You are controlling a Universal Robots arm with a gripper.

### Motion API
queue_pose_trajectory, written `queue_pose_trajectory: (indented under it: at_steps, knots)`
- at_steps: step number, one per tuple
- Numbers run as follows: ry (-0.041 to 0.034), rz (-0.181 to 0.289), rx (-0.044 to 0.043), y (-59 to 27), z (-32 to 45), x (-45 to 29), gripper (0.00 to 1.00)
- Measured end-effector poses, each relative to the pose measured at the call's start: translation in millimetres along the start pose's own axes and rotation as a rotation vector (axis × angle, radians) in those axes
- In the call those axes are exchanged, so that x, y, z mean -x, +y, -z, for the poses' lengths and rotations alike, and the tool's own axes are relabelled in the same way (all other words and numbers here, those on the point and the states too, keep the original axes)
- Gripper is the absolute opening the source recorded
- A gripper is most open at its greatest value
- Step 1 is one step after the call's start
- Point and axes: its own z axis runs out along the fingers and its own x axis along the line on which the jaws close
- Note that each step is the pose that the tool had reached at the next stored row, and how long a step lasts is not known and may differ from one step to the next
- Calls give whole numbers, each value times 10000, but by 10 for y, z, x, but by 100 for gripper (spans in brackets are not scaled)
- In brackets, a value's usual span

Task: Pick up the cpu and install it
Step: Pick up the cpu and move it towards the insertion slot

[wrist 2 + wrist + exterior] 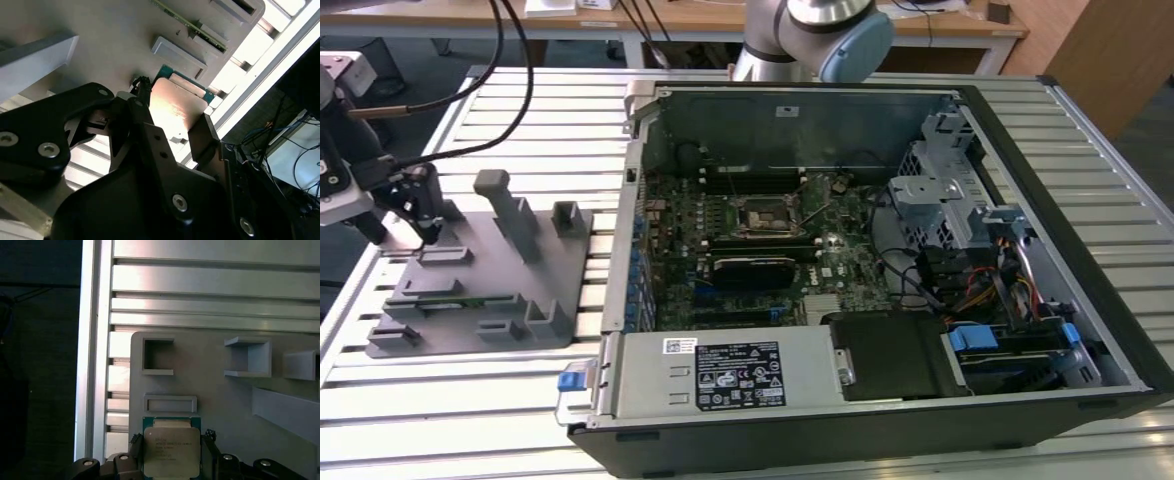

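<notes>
The cpu (171, 451), a flat square chip with a shiny metal top and a green rim, is held above the grey fixture plate (220, 405) near the plate's corner. My gripper (171, 440) straddles it, and the black fingers (136, 444) press against two opposite edges. The second wrist view has the cpu (176, 105) between the same fingers (143, 97). In the exterior view my gripper (424, 232) is raised above the fixture plate (520, 300) at the exterior view's left. The black motherboard socket (765, 217) sits inside the open computer case (1067, 190).
Upright grey posts (503, 205) rise from the fixture plate right beside the gripper. The plate and the case rest on a slatted aluminium table (494, 420). The case's metal wall (630, 200) stands between plate and motherboard. Black cables (507, 90) hang over the table's far left.
</notes>
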Motion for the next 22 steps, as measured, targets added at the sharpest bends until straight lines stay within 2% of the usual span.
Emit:
queue_pose_trajectory:
  at_steps: [13,22]
  knots:
    - [0,0,0,17,240,-1,54]
    - [0,-1,0,41,476,-2,54]
